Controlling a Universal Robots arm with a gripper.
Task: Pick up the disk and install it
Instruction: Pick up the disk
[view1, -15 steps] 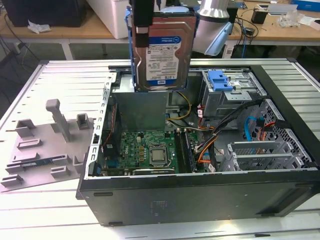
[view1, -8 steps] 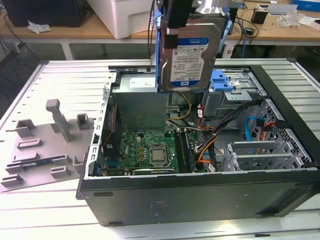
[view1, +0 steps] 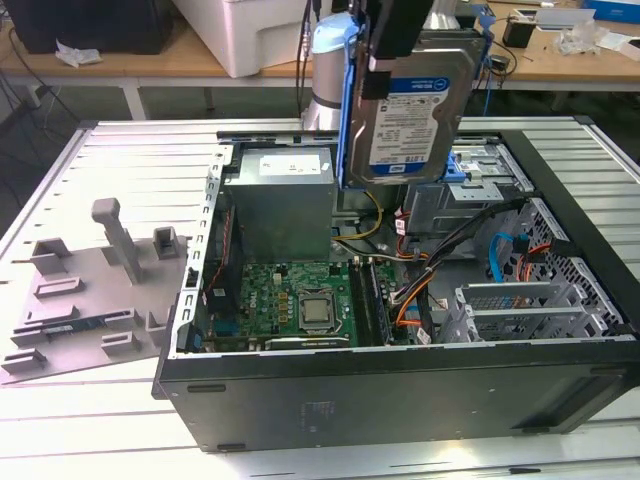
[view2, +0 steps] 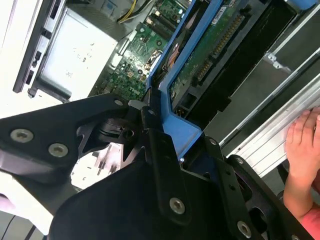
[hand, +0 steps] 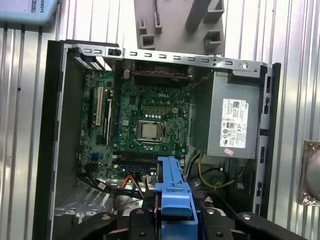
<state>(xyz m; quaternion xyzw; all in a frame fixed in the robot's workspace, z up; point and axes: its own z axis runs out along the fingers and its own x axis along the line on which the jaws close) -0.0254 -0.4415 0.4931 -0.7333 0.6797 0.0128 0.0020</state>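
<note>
I have my pincer (view1: 385, 75) clamped on the disk (view1: 410, 110), upright above the open computer case (view1: 400, 400); power supply (view1: 285, 205) beside it, cables (view1: 415, 285) below, a person's hand (view2: 305, 145) on the tabletop (view1: 130, 150).

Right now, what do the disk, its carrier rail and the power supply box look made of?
The disk: silver metal casing, going by its dull sheen, with a paper-looking label. The carrier rail: bright blue plastic, probably moulded; uniform colour, smooth surface. The power supply box: likely grey sheet metal; flat panels with sharp folded edges.
</note>
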